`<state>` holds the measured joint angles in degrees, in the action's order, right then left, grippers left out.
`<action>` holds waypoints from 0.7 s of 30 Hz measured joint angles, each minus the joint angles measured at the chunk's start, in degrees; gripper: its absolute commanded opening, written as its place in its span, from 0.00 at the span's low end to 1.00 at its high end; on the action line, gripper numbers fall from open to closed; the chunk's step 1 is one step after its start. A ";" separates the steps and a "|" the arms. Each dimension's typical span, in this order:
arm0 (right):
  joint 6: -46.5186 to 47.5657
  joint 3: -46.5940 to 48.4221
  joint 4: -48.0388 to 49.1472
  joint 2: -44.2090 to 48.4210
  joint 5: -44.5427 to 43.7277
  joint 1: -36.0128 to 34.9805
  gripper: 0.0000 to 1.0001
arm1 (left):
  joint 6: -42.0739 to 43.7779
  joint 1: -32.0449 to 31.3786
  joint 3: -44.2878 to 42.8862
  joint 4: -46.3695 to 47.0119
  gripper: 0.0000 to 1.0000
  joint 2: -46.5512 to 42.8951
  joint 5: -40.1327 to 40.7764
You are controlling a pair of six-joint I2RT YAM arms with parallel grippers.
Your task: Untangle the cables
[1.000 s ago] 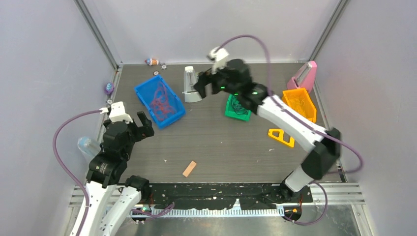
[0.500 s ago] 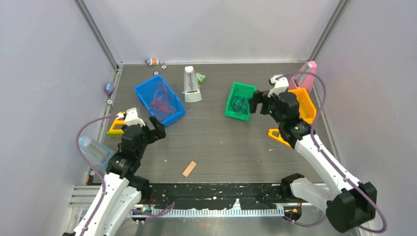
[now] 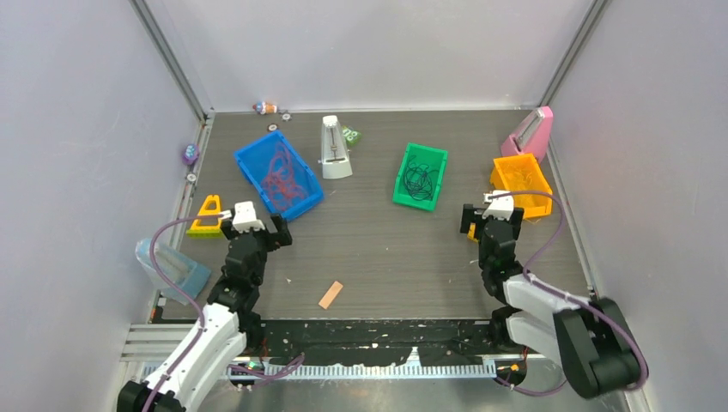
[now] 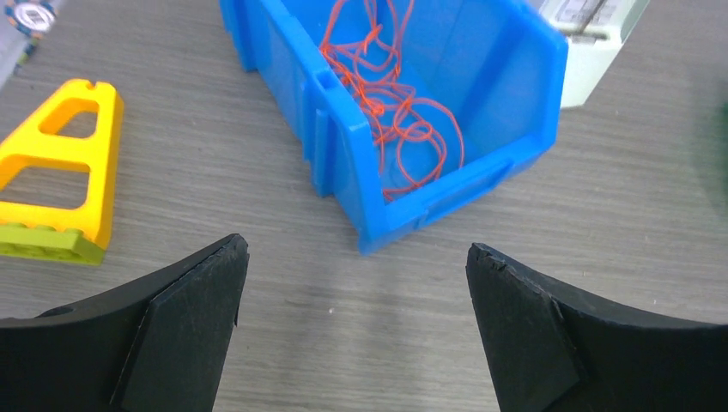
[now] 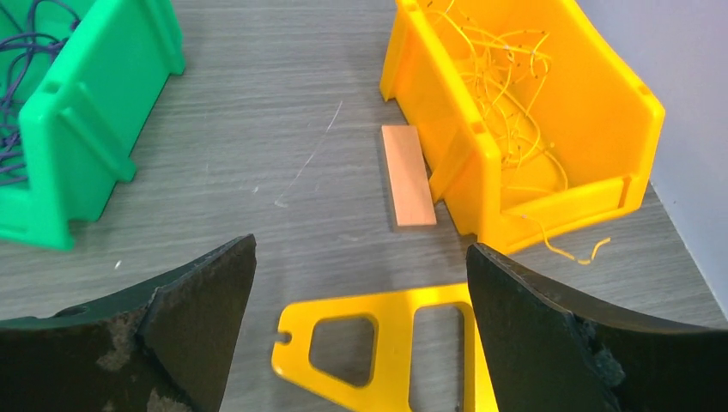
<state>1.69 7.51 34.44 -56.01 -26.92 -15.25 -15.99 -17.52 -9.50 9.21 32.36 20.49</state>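
Observation:
The cables lie in three bins. Red cables (image 3: 281,176) (image 4: 391,112) are coiled in the blue bin (image 4: 360,172). Dark purple cables (image 3: 418,180) (image 5: 17,51) sit in the green bin (image 5: 77,129). Orange-yellow cables (image 3: 518,174) (image 5: 506,86) fill the orange bin (image 5: 601,112), and one strand trails over its front lip onto the table. My left gripper (image 3: 256,230) (image 4: 354,257) hangs open just in front of the blue bin, holding nothing. My right gripper (image 3: 491,225) (image 5: 360,253) is open over the table between the green and orange bins, holding nothing.
A flat yellow triangular frame (image 5: 403,343) lies right under my right gripper. A tan stick (image 5: 408,176) rests against the orange bin, another (image 3: 330,294) lies near the front. A yellow-green block (image 3: 208,216) (image 4: 56,184), white metronome (image 3: 333,148), pink one (image 3: 530,133) and clear tub (image 3: 167,266) stand around.
The right arm has swung from the back centre by the white metronome to the right and down toward the near edge. The left arm has folded in and shifted right. Both grippers stayed open.

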 measured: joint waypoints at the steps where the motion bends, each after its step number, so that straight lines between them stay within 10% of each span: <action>1: 0.76 0.00 3.89 -3.23 -0.61 0.02 0.98 | 0.48 0.00 0.31 1.53 1.00 0.33 0.48; 10: 3.43 1.90 24.06 -21.77 5.86 8.11 0.93 | 4.52 0.00 2.16 13.64 1.00 3.37 4.37; 21: 2.23 2.38 27.76 -22.47 8.68 9.64 0.95 | 8.44 0.04 2.12 15.67 1.00 4.94 7.96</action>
<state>3.92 9.89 62.19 -78.48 -18.24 -5.61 -7.55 -17.47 -7.38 24.88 37.30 28.45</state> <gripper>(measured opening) 0.952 0.994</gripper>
